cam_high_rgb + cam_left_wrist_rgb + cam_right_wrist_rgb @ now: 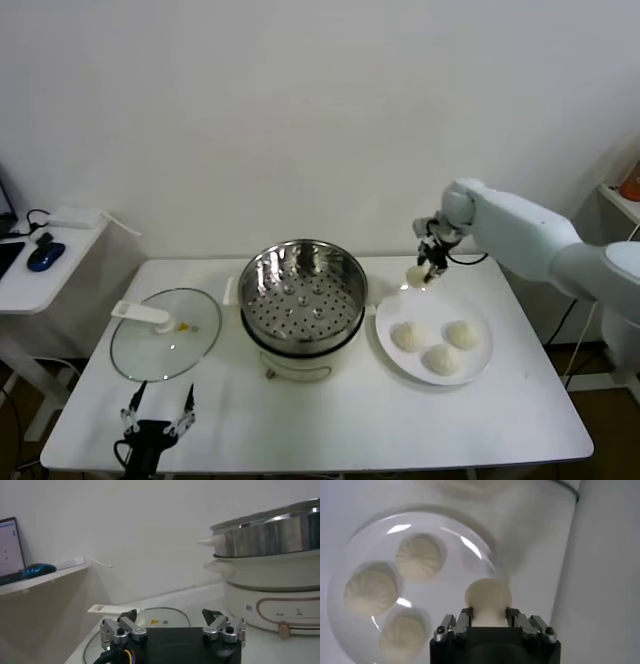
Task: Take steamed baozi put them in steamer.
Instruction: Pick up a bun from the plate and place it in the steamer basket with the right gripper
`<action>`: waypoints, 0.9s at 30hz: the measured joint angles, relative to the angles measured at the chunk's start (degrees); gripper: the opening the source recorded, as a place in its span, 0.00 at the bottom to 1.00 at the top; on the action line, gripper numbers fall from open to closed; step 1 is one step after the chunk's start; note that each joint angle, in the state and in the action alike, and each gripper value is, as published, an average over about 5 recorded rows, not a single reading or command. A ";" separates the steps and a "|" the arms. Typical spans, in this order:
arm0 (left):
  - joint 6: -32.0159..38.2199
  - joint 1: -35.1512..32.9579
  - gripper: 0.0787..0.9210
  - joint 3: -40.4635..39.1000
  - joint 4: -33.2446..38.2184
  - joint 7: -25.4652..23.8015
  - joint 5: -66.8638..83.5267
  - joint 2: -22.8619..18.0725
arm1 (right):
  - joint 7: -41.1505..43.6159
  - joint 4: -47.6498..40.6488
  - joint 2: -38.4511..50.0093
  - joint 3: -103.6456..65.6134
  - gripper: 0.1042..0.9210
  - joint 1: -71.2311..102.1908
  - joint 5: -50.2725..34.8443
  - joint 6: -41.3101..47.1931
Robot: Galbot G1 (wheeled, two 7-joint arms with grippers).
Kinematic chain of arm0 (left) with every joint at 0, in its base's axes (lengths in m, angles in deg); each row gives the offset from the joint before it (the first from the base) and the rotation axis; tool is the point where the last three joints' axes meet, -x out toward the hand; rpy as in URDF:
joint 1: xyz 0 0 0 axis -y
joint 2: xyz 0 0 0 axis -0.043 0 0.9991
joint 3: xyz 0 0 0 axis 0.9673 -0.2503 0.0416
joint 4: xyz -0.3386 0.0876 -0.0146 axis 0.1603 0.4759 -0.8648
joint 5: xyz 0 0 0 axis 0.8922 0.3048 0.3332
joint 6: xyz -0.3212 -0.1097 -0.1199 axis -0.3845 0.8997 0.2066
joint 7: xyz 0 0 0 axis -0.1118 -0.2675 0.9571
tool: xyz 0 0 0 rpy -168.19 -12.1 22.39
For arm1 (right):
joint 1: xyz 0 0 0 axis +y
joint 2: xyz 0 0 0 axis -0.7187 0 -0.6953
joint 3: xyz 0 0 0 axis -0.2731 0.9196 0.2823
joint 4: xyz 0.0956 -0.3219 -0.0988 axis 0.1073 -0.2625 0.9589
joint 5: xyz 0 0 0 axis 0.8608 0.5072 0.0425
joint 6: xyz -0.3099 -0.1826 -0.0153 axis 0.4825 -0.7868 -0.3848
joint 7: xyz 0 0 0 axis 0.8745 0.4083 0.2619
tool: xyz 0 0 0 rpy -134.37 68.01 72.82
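— Baozi [488,596]: where is it?
— Clamped in the right end effector [428,268], above the far rim of the plate [388,340]; three others lie there.
— Steamer [303,290]?
— Beside the plate, empty. Left end effector [158,412] waits spread wide, low near the lid [165,335].

Right end effector [424,270] grips baozi [416,275] (above plate [388,330]).

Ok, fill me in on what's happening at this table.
The right gripper is shut on one steamed baozi, holding it above the far edge of the white plate, where three more baozi sit. The steamer beside the plate holds nothing yet, and its glass lid lies off to its left. The left gripper waits open near the table's front edge, by the lid.
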 measured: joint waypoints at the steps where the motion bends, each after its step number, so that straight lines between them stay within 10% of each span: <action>1: 0.05 0.00 0.88 -0.03 -0.04 0.00 -0.05 0.02 | 0.00 0.81 -0.17 0.70 0.46 -1.34 -0.76 -0.77; 27: -0.22 0.75 0.88 -1.72 0.54 0.11 -1.36 -0.49 | -4.48 1.96 -15.89 3.96 0.53 -6.89 5.66 -29.86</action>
